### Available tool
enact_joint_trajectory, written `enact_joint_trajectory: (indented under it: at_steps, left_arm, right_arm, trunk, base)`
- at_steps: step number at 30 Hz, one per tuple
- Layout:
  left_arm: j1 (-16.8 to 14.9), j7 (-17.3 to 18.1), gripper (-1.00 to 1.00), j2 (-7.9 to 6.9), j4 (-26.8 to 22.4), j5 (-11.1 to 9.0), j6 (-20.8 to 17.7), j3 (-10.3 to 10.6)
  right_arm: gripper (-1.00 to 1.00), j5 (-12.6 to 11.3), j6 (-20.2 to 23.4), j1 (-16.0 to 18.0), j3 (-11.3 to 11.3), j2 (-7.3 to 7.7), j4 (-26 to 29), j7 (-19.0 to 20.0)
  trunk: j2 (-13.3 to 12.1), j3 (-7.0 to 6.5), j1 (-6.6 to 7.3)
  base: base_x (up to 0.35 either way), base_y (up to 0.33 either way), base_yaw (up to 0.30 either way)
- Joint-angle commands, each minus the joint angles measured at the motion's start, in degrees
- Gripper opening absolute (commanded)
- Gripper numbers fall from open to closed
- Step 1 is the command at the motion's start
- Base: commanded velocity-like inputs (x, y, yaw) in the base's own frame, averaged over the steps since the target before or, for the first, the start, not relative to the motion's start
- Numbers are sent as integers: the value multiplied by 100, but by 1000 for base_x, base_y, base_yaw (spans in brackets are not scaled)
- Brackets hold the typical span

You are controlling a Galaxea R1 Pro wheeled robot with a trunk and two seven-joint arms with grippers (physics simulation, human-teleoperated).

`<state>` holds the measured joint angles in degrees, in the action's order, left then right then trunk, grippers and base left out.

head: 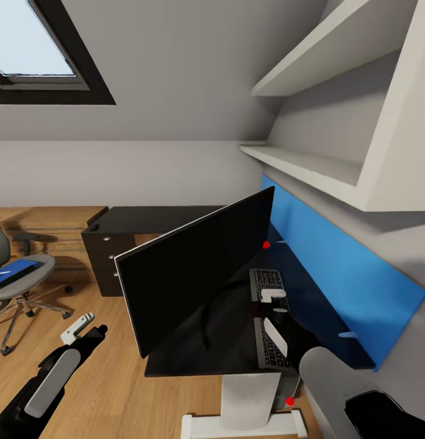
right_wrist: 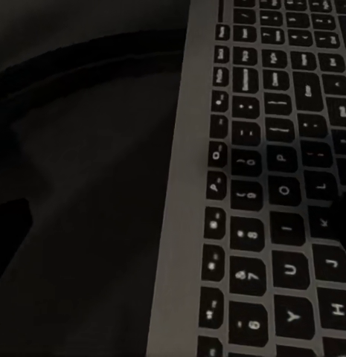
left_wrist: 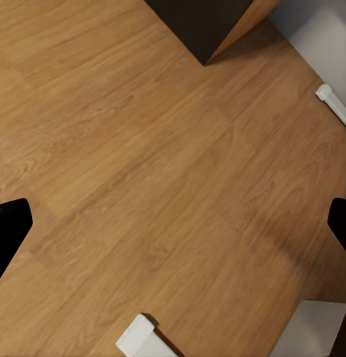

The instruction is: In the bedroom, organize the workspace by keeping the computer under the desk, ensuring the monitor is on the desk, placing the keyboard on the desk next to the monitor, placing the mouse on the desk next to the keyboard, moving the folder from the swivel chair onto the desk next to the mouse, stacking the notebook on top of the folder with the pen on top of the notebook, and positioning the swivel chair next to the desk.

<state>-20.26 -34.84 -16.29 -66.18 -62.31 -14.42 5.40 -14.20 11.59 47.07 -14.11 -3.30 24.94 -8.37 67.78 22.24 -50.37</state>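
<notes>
So the monitor [head: 197, 274] stands on the bench [head: 175, 356], blocking most of the top, and the keyboard [head: 268, 317] lies to the right of it, with a strip of bare top between it and the blue rear panel [head: 334, 268]. The right tool [head: 274, 312] is right over the keyboard, can't tell whether it's open or closed. The left tool [head: 84, 327] hangs spread open over the wooden floor [head: 114, 390], the folder [head: 14, 272] lies on the swivel chair [head: 17, 286] seat, and the computer [head: 285, 387] sits under the bench's near edge.
</notes>
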Motion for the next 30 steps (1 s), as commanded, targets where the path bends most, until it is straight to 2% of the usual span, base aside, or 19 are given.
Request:
enact_joint_trajectory:
  at_steps: [1, 13, 18, 30]
  left_arm:
    - [-4, -40, 100, -6, -9, -26, -8, 13]
    - [-4, -40, 100, -6, -9, -32, -8, 13]
    - [-4, -40, 100, -15, -9, -37, -8, 7]
    - [-4, -40, 100, -20, -17, -40, -8, 5]
  right_arm:
    - [100, -58, 27, 4, -48, 5, 11, -51]
    - [100, -44, 23, 4, -54, 2, 3, -83]
    - [100, 164, -63, 4, -61, -8, -61, -108]
    - [100, 215, -138, 4, -59, -4, -107, -138]
  trunk:
    - [46, 25, -23]
    - [528, 241, -287]
    - [728, 331, -396]
    - [1209, 546, -660]
  base:
    - [0, 0, 0]
    - [0, 0, 0]
    - [0, 0, 0]
    - [0, 0, 0]
